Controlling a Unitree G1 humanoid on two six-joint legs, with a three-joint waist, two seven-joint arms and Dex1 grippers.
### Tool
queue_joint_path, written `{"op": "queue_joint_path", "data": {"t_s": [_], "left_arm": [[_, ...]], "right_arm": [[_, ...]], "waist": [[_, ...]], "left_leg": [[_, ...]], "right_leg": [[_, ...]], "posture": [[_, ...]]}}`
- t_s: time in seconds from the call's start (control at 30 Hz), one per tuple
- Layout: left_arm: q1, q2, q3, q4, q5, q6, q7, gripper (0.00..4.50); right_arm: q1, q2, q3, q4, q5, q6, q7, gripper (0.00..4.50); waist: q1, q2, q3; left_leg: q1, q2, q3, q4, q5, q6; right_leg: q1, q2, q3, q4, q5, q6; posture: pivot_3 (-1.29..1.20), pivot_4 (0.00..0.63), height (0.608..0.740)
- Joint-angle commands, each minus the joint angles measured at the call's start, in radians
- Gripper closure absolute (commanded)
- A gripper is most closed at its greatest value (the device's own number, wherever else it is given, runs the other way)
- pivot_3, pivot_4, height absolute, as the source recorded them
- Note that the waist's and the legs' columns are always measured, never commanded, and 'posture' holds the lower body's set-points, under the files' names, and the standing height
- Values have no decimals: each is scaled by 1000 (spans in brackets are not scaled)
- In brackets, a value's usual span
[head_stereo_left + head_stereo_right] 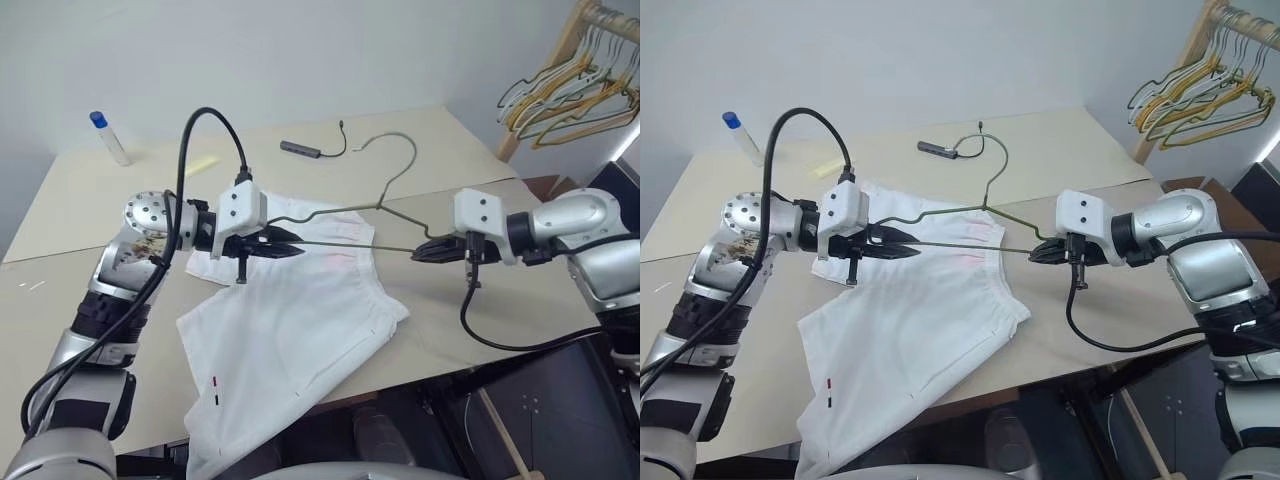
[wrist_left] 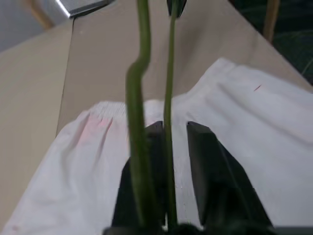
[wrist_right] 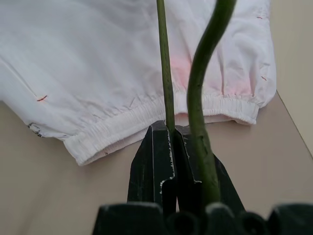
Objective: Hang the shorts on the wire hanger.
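The white shorts (image 1: 290,340) lie flat on the beige table (image 1: 80,200), waistband toward the right, one leg hanging over the front edge. The grey-olive wire hanger (image 1: 372,243) is held level above the waistband, hook (image 1: 400,160) pointing away. My right gripper (image 1: 420,254) is shut on the hanger's right corner; the right wrist view shows its pads (image 3: 159,147) pinching the lower wire (image 3: 165,63). At the hanger's left end my left gripper (image 1: 295,248) is open. The wire (image 2: 168,73) runs between its parted fingers (image 2: 205,161), over the shorts (image 2: 254,127).
A clear tube with a blue cap (image 1: 108,137), a yellow slip (image 1: 200,163) and a dark adapter with a cable (image 1: 300,149) lie at the back of the table. A wooden rack with bunched yellow and green hangers (image 1: 575,90) stands at the far right.
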Motion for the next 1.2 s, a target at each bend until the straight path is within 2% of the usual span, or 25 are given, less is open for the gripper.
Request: {"op": "queue_joint_path", "data": {"t_s": [0.03, 0.17, 0.27, 0.3, 0.43, 0.6, 0.87, 1.2], "left_arm": [[-37, 28, 47, 121, 28, -117, -22, 2442], [-65, 37, 125, 214, -12, -105, 11, 1149], [-32, 15, 184, 143, -90, -24, 38, 156], [-14, 2, 205, 107, -118, 6, 61, 49], [62, 10, 236, -43, -227, 171, 58, 49], [133, 19, 250, -141, -266, 202, 65, 49], [176, 24, 261, -188, -264, 192, 93, 49], [190, 37, 260, -196, -255, 172, 97, 49]], "right_arm": [[87, -50, -119, -66, 58, 55, 0, 4500], [293, -89, -248, -105, 116, 162, -37, 4500], [393, -82, -315, -99, 163, 273, -74, 4500], [425, -67, -338, -80, 184, 333, -101, 4500], [457, -11, -383, -25, 241, 531, -195, 4500], [417, 53, -378, 89, 266, 689, -266, 4500], [353, 80, -310, 133, 288, 759, -218, 4500], [343, 14, -239, 119, 309, 754, -71, 4500]], "waist": [[0, 0, 0], [3, 0, 0], [0, 1, 0], [0, 0, -1], [-4, 1, -4], [0, 7, -7], [18, 12, -11], [40, 12, -11]], "left_leg": [[0, 0, 0, 0, 0, 0], [0, 0, -1, 1, 0, 0], [0, 0, -1, 1, 0, 0], [0, 0, 0, 1, 0, 0], [1, 1, 0, 1, 0, 0], [3, 1, 0, 1, 0, 0], [5, 0, 1, 1, 0, 0], [4, 0, 1, 1, 0, 0]], "right_leg": [[0, 0, 0, 0, 0, 0], [1, 0, -1, 0, 0, 0], [1, 0, 0, 0, 0, 0], [1, 0, 0, 0, 0, 0], [2, 0, 1, 1, 0, 0], [3, 1, 1, 1, 0, 0], [5, 1, 1, 0, 0, 0], [5, 1, 1, 0, 0, 0]], "posture": [[-237, 0, 740], [-240, 0, 740], [-236, 0, 740], [-236, 0, 740], [-218, 0, 740], [-206, 0, 740], [-187, 0, 740], [-162, 0, 740]]}}
